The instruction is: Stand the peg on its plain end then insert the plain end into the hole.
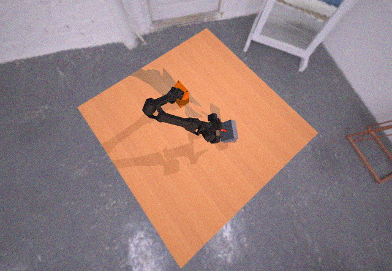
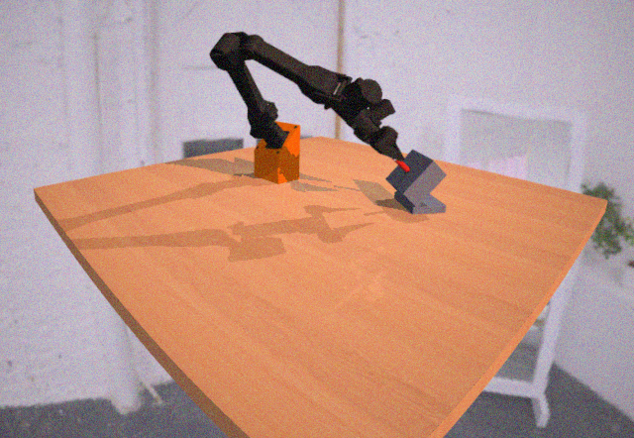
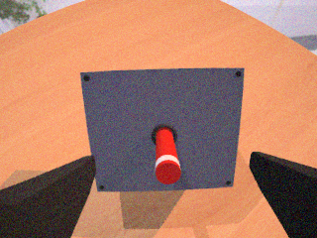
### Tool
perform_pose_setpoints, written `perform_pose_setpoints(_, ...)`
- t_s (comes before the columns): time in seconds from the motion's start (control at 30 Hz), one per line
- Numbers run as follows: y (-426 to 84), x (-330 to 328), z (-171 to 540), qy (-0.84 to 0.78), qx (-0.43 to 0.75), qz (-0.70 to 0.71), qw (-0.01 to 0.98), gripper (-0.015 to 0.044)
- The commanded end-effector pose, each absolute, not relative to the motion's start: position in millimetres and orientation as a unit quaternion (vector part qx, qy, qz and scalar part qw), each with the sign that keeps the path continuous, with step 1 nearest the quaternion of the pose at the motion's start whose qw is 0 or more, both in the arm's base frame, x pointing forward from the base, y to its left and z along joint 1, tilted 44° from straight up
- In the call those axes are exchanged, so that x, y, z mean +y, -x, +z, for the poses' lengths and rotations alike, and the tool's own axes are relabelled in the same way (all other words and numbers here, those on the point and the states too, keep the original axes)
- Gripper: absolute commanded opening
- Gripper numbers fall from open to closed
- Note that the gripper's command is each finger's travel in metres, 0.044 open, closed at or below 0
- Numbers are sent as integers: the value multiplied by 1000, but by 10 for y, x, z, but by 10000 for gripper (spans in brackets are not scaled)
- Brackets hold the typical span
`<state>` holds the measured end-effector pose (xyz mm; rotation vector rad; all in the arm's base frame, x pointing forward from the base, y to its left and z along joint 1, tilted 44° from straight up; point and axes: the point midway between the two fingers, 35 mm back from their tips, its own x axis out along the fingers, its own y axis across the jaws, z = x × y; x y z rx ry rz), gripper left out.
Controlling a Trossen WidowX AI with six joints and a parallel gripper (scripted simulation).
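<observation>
The red peg stands out of the hole in the blue-grey sloped panel. Its far end is hidden inside the hole, and its white-banded end points out toward the wrist camera. How deep it sits cannot be told. My gripper is open and empty. In the wrist view its fingers stand wide apart, one on each side of the peg and clear of it, in front of the panel face.
The panel's block stands on the wooden table. The arm's orange base stands on the same table, behind the gripper. Shadows of the arm fall across the table top.
</observation>
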<state>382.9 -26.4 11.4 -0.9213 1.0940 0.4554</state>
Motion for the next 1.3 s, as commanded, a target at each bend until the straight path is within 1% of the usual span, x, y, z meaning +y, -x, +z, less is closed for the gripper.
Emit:
perform_pose_setpoints(0.0, -3810, -258, 166, 418, 497, 205, 732, 440)
perform_pose_setpoints(1.27, -3591, -189, 654, 418, 496, 208, 732, 440)
